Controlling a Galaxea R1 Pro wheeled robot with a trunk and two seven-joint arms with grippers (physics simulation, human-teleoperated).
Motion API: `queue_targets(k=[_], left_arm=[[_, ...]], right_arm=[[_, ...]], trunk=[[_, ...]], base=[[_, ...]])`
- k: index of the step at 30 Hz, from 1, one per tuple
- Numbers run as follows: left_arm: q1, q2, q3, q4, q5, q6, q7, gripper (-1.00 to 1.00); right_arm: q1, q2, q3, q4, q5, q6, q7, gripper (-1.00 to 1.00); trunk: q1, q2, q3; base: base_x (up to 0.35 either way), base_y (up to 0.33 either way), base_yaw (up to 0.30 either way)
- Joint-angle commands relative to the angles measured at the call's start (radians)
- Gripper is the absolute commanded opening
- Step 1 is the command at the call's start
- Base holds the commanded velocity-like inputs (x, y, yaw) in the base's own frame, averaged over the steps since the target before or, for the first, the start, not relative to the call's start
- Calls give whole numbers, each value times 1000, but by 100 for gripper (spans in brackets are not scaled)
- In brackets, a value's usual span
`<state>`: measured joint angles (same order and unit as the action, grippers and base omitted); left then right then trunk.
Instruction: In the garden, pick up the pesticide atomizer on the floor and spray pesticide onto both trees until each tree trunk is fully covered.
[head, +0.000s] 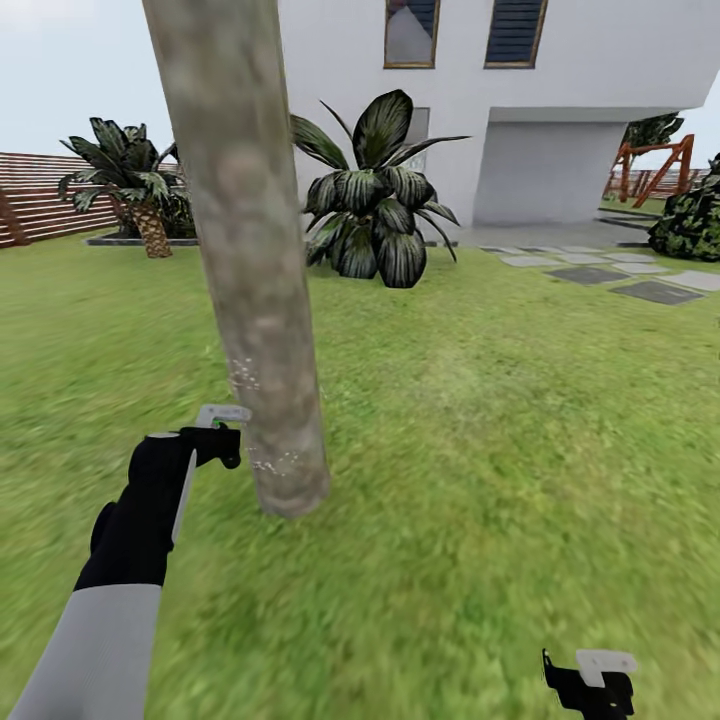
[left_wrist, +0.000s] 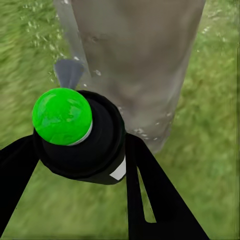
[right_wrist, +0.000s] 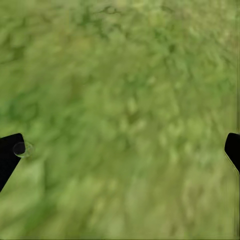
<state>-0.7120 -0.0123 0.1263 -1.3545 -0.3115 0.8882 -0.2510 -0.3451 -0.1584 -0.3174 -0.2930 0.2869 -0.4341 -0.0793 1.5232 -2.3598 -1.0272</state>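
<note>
Head view: the tree trunk (head: 250, 280) dominates, rising from the grass (head: 480, 450), with pale specks low down near its base, probably spray. The left gripper (head: 222, 428) sits just beside it, clamped on the pesticide atomizer (left_wrist: 80, 132), green top aimed at the bark so mist lands there. The right gripper (head: 590, 680) hangs idle over lawn, fingers spread apart.

No readable text, label, brand, number or sign appears on anything here.
</note>
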Motion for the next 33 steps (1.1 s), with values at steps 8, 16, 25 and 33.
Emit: queue_targets(k=[8,16,25,33], left_arm=[[1,0,1,8,-2,-1,0,-100],[92,10,7,30,-3,-7,11,-100],[123,8,4,31,-4,-11,20,-100],[172,9,7,29,-5,-15,22,-100]], right_arm=[[0,0,1,0,0,0,0,100],[0,0,1,0,0,0,0,100],[0,0,1,0,0,0,0,100],[0,0,1,0,0,0,0,100]], trunk=[[0,0,0],[0,0,0],[0,0,0],[0,0,0]], base=[[35,-274,63],[217,-205,271],[177,-215,105],[16,-274,0]])
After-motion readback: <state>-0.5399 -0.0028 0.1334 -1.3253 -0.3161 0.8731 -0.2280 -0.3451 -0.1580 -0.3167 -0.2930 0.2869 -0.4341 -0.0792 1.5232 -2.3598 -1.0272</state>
